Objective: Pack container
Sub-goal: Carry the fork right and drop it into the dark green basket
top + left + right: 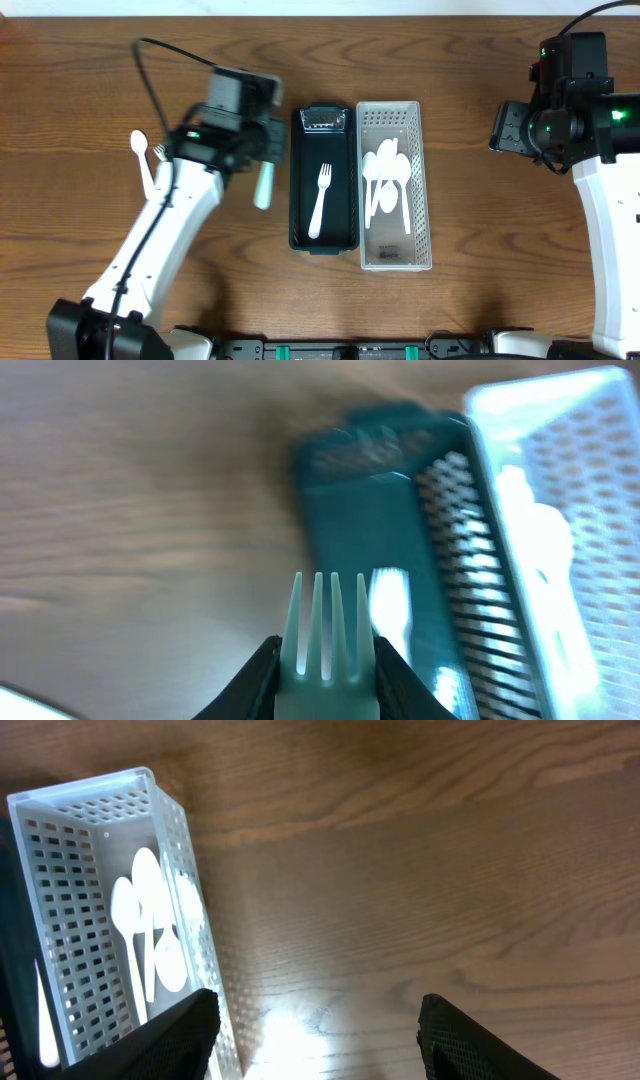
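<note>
So the pale green fork (327,628) is clamped between the two dark fingers of the left gripper (327,682), with the jaws closed tight on the neck just below the tines. In the left wrist view the four tines are seen sticking up and out past the fingertips, and the rest of the handle is hidden. From overhead, a pale green stretch of the fork (263,188) is seen poking out under the left gripper (264,150), over bare wood just left of the dark green tray (298,180). It's clear of the table (100,80). One white fork (320,200) is laid lengthwise in the tray, tines toward the far end. The white basket (428,180) is parked right against the tray's right wall, and a bunch of white spoons (386,178) is piled inside it. Further left, there's a loose white spoon (138,145), and a second white fork (158,151) partly covered by the left arm. The right gripper (320,1038) is held wide open with nothing in it, over bare wood well to the right of the basket.
</note>
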